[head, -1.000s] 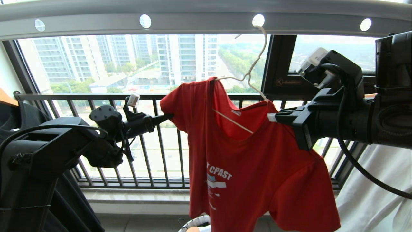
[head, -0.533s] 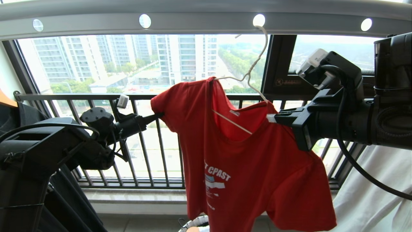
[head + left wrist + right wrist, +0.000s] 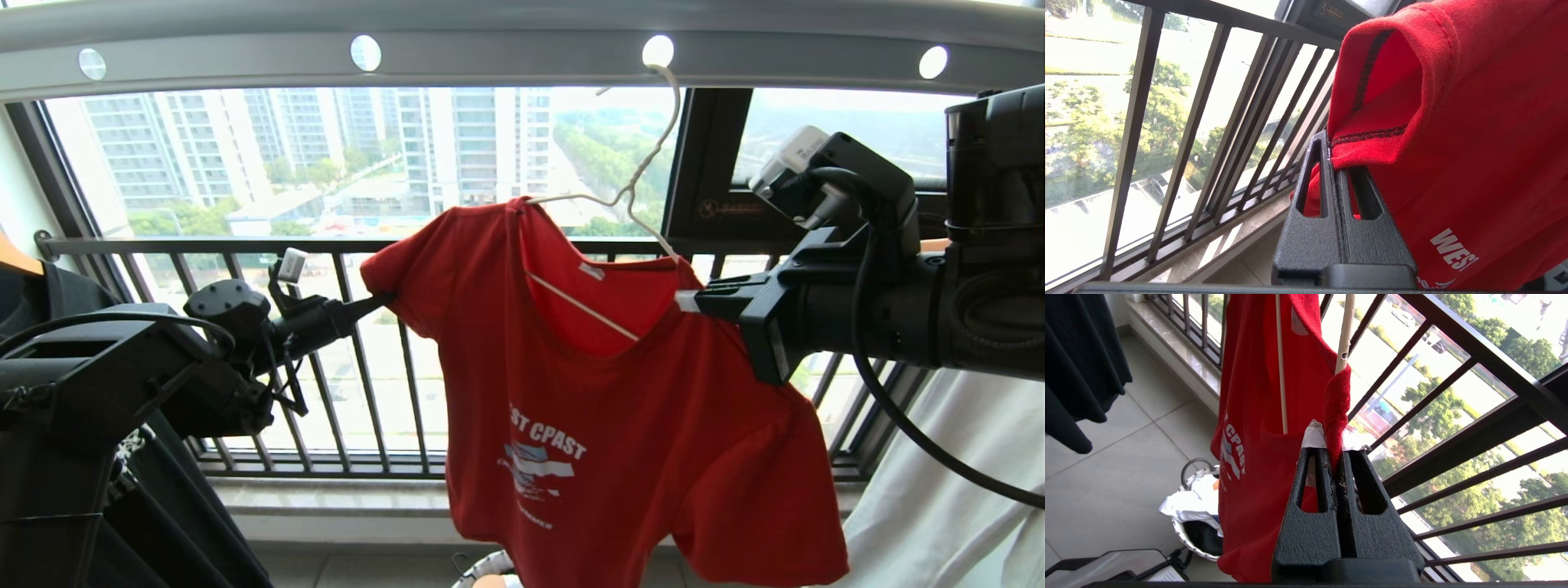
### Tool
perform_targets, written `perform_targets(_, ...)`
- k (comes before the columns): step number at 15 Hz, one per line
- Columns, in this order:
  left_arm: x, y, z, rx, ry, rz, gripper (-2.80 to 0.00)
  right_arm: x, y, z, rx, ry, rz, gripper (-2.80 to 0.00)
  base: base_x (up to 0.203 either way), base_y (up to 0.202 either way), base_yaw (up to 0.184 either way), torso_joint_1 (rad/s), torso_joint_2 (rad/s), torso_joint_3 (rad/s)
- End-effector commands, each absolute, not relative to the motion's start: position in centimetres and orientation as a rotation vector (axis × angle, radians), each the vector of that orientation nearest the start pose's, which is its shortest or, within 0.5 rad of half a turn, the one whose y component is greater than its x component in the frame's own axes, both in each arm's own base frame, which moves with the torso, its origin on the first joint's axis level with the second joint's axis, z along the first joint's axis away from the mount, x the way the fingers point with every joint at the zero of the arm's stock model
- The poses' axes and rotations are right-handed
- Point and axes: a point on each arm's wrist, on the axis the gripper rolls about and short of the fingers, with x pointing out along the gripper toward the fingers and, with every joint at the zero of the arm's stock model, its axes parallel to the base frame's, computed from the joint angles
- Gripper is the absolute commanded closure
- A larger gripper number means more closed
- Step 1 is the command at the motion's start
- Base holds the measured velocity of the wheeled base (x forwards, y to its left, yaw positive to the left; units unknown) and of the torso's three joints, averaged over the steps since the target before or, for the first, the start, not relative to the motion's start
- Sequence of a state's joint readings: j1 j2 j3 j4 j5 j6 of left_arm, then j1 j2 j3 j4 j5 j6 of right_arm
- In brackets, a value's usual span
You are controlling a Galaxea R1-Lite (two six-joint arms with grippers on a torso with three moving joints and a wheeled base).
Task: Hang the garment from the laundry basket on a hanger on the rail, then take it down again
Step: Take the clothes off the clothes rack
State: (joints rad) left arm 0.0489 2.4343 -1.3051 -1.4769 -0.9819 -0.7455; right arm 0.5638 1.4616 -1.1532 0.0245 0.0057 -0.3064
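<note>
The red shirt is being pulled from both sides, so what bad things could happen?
The left gripper pinches a sleeve hem of the red shirt, and the right gripper pinches the other shoulder.

1. Pulling sideways might stretch or tear the fabric.
2. The thin hanger hangs by its hook in one hole of the rail; a tug could swing it out, dropping everything.

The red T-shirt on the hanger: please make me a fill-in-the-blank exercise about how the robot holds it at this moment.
1. The left gripper is shut on the hem of the red T-shirt's ____.
2. The hook of the white hanger sits in a round ____ of the grey rail.
3. The right gripper is ____ on the shirt's other shoulder.
4. Far below on the floor, the laundry basket holds a ____ garment.

Missing words: sleeve; hole; shut; white
</note>
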Motion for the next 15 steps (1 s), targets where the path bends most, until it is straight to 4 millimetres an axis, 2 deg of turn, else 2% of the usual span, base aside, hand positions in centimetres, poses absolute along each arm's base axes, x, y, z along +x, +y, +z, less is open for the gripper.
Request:
perform_targets(1,45.8,0.4,10.2,-0.510,0.049,-0.990,0.00,21.4,13.6,28.4,-0.390,0.236,0.612,0.00,0.000,0.000,0.000,0.000,0.00,0.000)
perform_targets(5,45.8,0.4,10.2,-0.502,0.041,-0.991,0.00,21.4,13.6,28.4,-0.390,0.235,0.612,0.00,0.000,0.000,0.000,0.000,0.00,0.000)
perform_targets(6,45.8,0.4,10.2,-0.502,0.041,-0.991,-2.80,21.4,13.6,28.4,-0.390,0.235,0.612,0.00,0.000,0.000,0.000,0.000,0.00,0.000)
perform_targets(9,45.5,0.4,10.4,-0.508,0.050,-0.989,-2.80,21.5,13.6,28.2,-0.391,0.240,0.613,0.00,0.000,0.000,0.000,0.000,0.00,0.000)
perform_targets(15,42.8,0.2,10.6,-0.548,0.117,-0.971,-2.80,21.8,13.8,27.9,-0.392,0.249,0.617,0.00,0.000,0.000,0.000,0.000,0.00,0.000)
